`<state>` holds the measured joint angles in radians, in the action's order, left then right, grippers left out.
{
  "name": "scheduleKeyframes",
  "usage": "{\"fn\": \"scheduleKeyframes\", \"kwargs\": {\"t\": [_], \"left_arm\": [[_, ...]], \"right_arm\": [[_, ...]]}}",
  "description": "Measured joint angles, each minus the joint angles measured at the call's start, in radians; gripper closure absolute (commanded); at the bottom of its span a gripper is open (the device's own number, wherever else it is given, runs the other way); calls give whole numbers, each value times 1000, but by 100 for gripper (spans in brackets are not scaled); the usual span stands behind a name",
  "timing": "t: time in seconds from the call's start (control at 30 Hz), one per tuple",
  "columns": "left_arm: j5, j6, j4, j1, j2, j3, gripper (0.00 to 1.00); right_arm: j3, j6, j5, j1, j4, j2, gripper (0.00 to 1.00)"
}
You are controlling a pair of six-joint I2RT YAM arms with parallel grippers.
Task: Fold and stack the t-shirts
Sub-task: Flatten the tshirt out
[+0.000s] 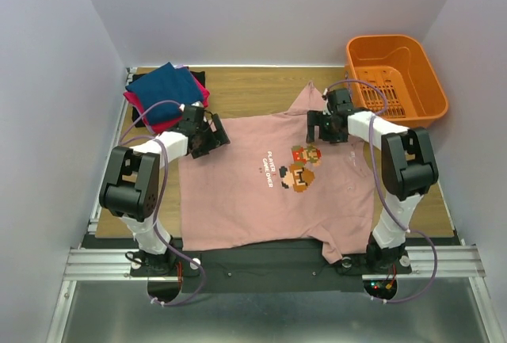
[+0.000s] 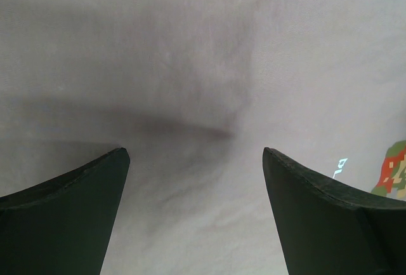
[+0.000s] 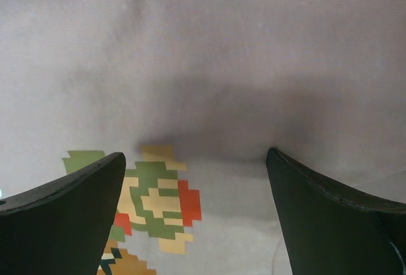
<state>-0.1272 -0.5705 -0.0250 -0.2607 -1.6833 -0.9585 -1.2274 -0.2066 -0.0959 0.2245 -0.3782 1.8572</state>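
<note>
A large dusty-pink t-shirt [image 1: 253,200] with a pixel-game print [image 1: 301,167] lies spread flat across the table. At the back left sits a stack of folded t-shirts, a navy one [image 1: 165,88] on top of a magenta one [image 1: 200,96]. My left gripper [image 1: 215,137] hovers open over the pink shirt's bottom hem corner area at the back left. In the left wrist view the left gripper [image 2: 195,151] has only pink cloth [image 2: 190,65] between its fingers [image 2: 70,211]. My right gripper [image 1: 315,127] stands open above the print; in the right wrist view the right gripper [image 3: 195,154] holds nothing.
An orange plastic basket [image 1: 394,74] stands at the back right, partly off the wooden table [image 1: 245,89]. White walls close in the left, right and back sides. The arm bases sit on a metal rail [image 1: 269,262] at the near edge.
</note>
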Motion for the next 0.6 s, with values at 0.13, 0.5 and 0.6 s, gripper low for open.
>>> {"fn": "scheduleKeyframes", "kwargs": {"t": [0.13, 0.5, 0.6], "left_arm": [[0, -14, 11, 2, -22, -12, 1], [0, -18, 42, 74, -136, -132, 1], [0, -6, 39, 92, -187, -196, 1]], "right_arm": [[-84, 8, 26, 6, 6, 77, 1], [-336, 11, 25, 6, 48, 267, 1], [-416, 11, 5, 6, 54, 324, 1]]}}
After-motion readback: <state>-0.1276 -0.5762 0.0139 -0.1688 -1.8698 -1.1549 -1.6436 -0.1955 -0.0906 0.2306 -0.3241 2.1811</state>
